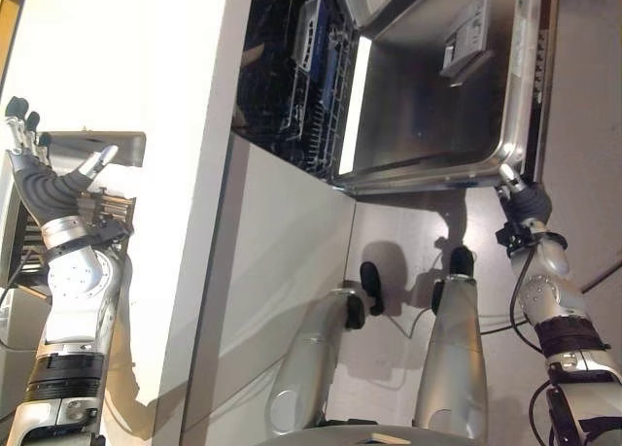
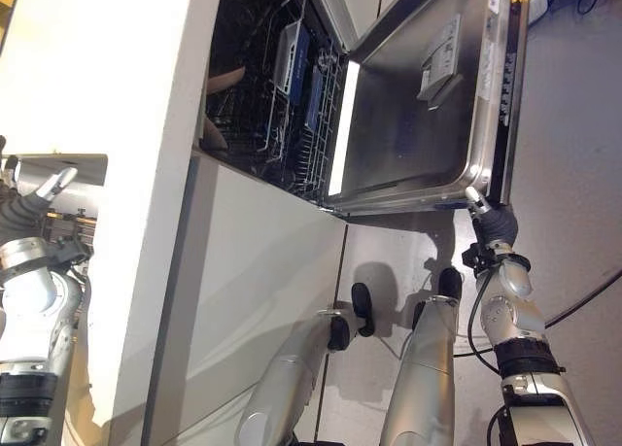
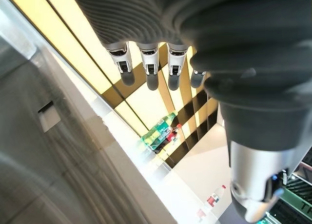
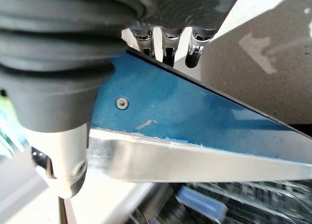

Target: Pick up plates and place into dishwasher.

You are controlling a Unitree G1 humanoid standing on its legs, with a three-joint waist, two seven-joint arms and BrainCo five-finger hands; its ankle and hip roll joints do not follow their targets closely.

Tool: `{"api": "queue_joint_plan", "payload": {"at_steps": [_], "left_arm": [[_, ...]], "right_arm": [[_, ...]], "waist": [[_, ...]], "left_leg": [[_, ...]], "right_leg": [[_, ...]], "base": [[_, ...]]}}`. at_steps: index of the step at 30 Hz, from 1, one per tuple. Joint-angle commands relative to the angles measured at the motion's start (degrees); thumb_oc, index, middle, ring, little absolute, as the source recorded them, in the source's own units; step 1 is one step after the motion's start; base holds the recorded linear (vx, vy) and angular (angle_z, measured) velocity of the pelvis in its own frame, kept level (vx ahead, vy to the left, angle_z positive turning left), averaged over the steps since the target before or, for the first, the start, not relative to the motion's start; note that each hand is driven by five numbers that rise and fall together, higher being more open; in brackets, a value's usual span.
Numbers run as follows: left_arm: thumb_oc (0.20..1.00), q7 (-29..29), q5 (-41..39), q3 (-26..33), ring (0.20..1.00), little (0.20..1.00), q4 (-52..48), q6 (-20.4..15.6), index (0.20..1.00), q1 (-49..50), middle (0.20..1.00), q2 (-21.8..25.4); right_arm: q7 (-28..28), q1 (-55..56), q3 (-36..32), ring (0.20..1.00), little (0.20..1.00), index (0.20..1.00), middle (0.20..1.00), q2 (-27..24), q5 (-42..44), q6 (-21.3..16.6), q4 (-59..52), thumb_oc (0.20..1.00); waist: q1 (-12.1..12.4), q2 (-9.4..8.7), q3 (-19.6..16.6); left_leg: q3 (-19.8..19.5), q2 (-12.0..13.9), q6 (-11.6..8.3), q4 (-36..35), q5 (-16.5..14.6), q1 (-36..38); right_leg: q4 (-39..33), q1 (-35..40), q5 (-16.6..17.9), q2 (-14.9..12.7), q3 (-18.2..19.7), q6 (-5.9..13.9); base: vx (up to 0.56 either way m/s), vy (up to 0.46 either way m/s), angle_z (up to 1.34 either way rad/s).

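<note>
Silver fingers of the right hand (image 1: 517,189) reach up at the near corner of the lowered dishwasher door (image 1: 437,96); in the right wrist view the fingers (image 4: 193,52) lie along the door's blue edge with the thumb on its other side, and whether they grip it I cannot tell. That arm rises straight from below. Raised over the white counter (image 1: 146,57), the left hand (image 1: 44,179) is relaxed, fingers straight, holding nothing. Dark racks (image 2: 292,86) fill the dishwasher (image 2: 255,82) beyond the door. Bare floor (image 1: 583,106) lies right of the door.
</note>
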Motion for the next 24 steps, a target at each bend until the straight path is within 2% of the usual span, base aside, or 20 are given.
{"api": "queue_joint_plan", "payload": {"at_steps": [1,4,10,11,13,17,24], "left_arm": [[1.000,-3.37,0.48,-8.72,1.000,1.000,-9.71,-1.45,1.000,-2.43,1.000,-3.27],[1.000,-4.10,-0.04,-8.36,1.000,1.000,-9.47,-0.94,1.000,-2.28,1.000,-2.73],[1.000,-5.86,1.02,-7.64,1.000,1.000,-8.33,-0.35,1.000,-2.04,1.000,-2.09],[1.000,-6.72,1.38,-7.17,1.000,1.000,-8.11,-0.39,1.000,-2.04,1.000,-1.65],[1.000,-7.91,1.59,-6.60,1.000,1.000,-7.54,-0.60,1.000,-1.88,1.000,-1.11],[1.000,-9.70,2.62,-6.15,1.000,1.000,-7.66,-0.12,1.000,-1.83,1.000,-0.55],[1.000,-13.61,4.00,-5.68,1.000,1.000,-6.86,1.00,1.000,-0.88,1.000,-1.40]], "right_arm": [[14.19,-20.80,9.09,1.000,1.000,1.000,1.000,2.32,-7.75,-4.11,-22.09,1.000],[14.02,-20.15,9.65,1.000,1.000,1.000,1.000,3.61,-8.34,-5.05,-22.45,1.000],[12.64,-17.24,11.06,1.000,1.000,1.000,1.000,7.50,-10.65,-7.63,-23.74,1.000],[12.39,-16.01,11.11,1.000,1.000,1.000,1.000,8.63,-11.06,-8.65,-24.06,1.000],[11.91,-14.54,11.59,1.000,1.000,1.000,1.000,10.07,-12.09,-9.96,-24.26,1.000],[10.62,-12.52,12.41,1.000,1.000,1.000,1.000,12.12,-12.38,-11.58,-24.57,1.000],[7.64,-8.74,12.51,1.000,1.000,1.000,1.000,12.76,-12.31,-12.01,-25.03,1.000]], "waist": [[2.94,1.34,3.54],[4.37,-0.04,2.04],[7.38,-4.28,-1.52],[8.28,-5.73,-2.47],[9.33,-7.49,-3.63],[11.04,-10.42,-6.11],[12.27,-12.99,-9.95]], "left_leg": [[-5.22,-0.40,-3.62,-8.45,5.28,5.23],[-6.82,-0.55,-3.46,-10.12,5.62,7.76],[-9.33,-0.35,-3.25,-13.63,6.23,12.57],[-9.88,-0.20,-3.16,-14.36,6.16,13.53],[-10.81,0.03,-3.08,-15.47,6.19,14.97],[-12.82,0.55,-2.87,-17.39,6.11,18.07],[-14.81,1.14,-2.60,-19.21,5.89,22.05]], "right_leg": [[1.30,8.00,-6.41,1.35,-4.72,-3.35],[-0.74,11.85,-6.18,1.00,-6.53,-3.19],[-6.59,20.30,-4.71,1.44,-10.00,-2.98],[-8.49,22.50,-4.19,1.76,-11.06,-2.99],[-11.00,25.43,-3.42,2.26,-12.54,-2.90],[-14.99,30.67,-2.49,3.33,-14.41,-2.90],[-18.63,36.11,-1.87,5.21,-15.60,-2.70]], "base": [[0.07,0.000,0.15],[0.10,-0.019,0.16],[0.11,-0.098,0.35],[0.09,-0.173,0.40],[0.09,-0.188,0.46],[0.12,-0.168,0.64],[0.13,-0.090,0.54]]}}
